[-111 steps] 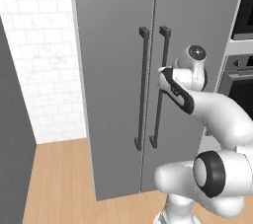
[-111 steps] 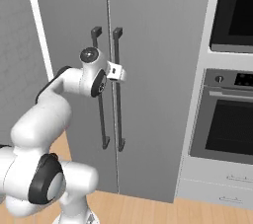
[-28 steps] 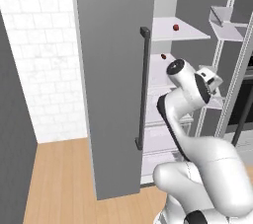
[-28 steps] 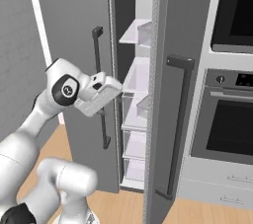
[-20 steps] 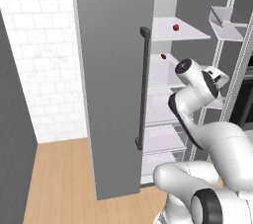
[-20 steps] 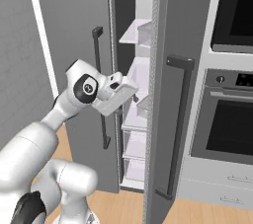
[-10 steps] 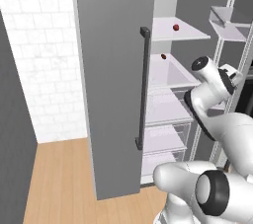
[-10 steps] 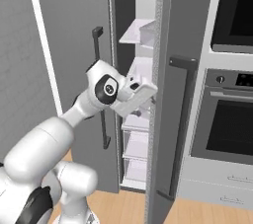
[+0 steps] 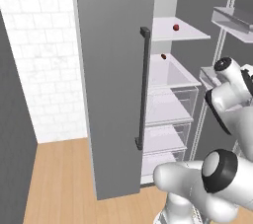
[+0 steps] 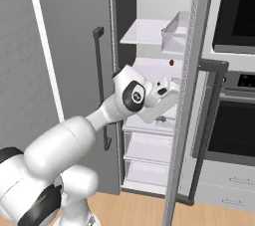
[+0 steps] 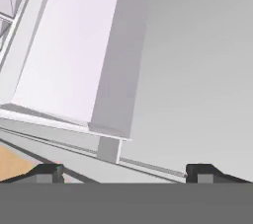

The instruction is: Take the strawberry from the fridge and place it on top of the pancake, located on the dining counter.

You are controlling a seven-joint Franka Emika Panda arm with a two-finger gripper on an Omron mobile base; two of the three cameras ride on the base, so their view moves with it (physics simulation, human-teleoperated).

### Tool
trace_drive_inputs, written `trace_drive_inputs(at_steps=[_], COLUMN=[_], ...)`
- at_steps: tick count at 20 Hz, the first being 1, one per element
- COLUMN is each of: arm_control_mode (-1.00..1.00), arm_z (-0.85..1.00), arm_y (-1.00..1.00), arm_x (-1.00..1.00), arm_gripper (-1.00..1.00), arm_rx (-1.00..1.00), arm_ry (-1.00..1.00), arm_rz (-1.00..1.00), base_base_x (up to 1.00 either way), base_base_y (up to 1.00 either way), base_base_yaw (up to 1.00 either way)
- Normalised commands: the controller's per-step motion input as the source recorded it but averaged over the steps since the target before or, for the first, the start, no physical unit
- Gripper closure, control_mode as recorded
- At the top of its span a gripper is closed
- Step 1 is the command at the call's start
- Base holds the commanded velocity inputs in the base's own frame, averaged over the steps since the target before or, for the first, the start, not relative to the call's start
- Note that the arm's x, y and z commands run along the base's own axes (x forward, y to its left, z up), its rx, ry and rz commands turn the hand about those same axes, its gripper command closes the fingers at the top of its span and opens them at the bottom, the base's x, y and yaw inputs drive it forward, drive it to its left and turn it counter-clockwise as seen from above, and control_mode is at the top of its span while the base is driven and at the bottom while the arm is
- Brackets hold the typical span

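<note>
The fridge (image 9: 108,70) stands with its right door (image 10: 187,95) swung open and its left door shut. The strawberry (image 9: 176,27), tiny and bright red, lies on the upper white shelf (image 9: 183,33). A darker brown-red lump (image 9: 163,56) sits one shelf lower, also seen as the lump (image 10: 171,62) from the right. My arm (image 10: 129,98) reaches into the opening at the height of the middle shelves, below the strawberry. My gripper (image 11: 124,172) is open with nothing between its fingertips, facing a white door bin (image 11: 74,50). The pancake and the dining counter are out of view.
Clear drawers (image 9: 168,109) fill the lower fridge. The open door carries bins (image 9: 232,18) and a dark bar handle (image 10: 211,115). A built-in oven (image 10: 234,130) stands to the right. A white tiled wall (image 9: 39,60) and wood floor (image 9: 59,178) lie to the left.
The right fridge door, shut at first, now stands open. Over the last second my arm has swung rightwards, pushing the door wider open. The gripper stays open.
</note>
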Motion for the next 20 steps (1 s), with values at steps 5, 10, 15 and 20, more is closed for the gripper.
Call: trace_drive_inputs(at_steps=[5,10,15,20], arm_control_mode=[-1.0,-1.0,-1.0,-1.0], arm_z=[0.05,0.21,0.04,0.0], arm_y=[-0.35,0.33,0.95,1.0], arm_x=[-0.09,-0.31,-0.2,0.01], arm_gripper=[-1.0,-1.0,-1.0,-1.0], arm_rx=[0.0,0.0,0.03,0.35], arm_ry=[0.0,-0.04,-0.05,0.0], arm_rz=[0.0,0.08,0.15,0.14], base_base_x=[0.0,0.0,0.0,0.0], base_base_y=[0.0,0.0,0.0,0.0], base_base_yaw=[0.0,0.0,0.0,0.0])
